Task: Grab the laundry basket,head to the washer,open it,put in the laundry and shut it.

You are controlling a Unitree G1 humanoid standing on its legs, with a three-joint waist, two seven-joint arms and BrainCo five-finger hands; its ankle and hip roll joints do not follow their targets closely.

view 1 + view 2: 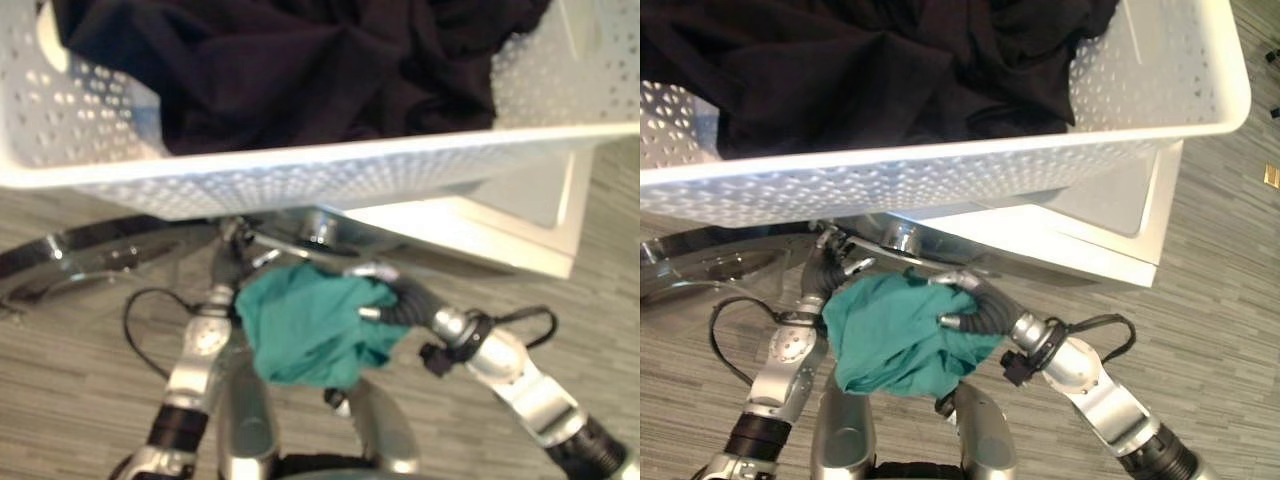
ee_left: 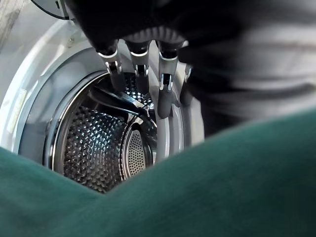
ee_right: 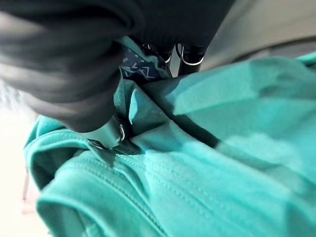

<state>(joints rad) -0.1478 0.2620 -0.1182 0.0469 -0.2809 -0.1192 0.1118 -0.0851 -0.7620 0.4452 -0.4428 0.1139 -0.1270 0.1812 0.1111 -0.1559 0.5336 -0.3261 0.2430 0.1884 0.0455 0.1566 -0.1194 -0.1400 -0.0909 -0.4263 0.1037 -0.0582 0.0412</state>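
A white perforated laundry basket [image 1: 300,170] stands on top of the washer [image 1: 1110,245], with dark clothes [image 1: 300,60] piled in it. Below the basket, a teal garment [image 1: 315,325] hangs bunched between my two hands in front of the washer's opening. My right hand [image 1: 985,305] is shut on the garment, its fingers [image 3: 190,54] dug into the teal folds. My left hand [image 1: 225,265] is at the garment's upper left edge. Its fingers [image 2: 140,64] are straight and reach toward the steel drum [image 2: 98,143], with teal cloth [image 2: 222,192] lying under them.
The washer's round chrome-rimmed door [image 1: 90,255] hangs open to the left, low over the grey plank floor [image 1: 1230,300]. The basket overhangs the washer's front edge just above my hands.
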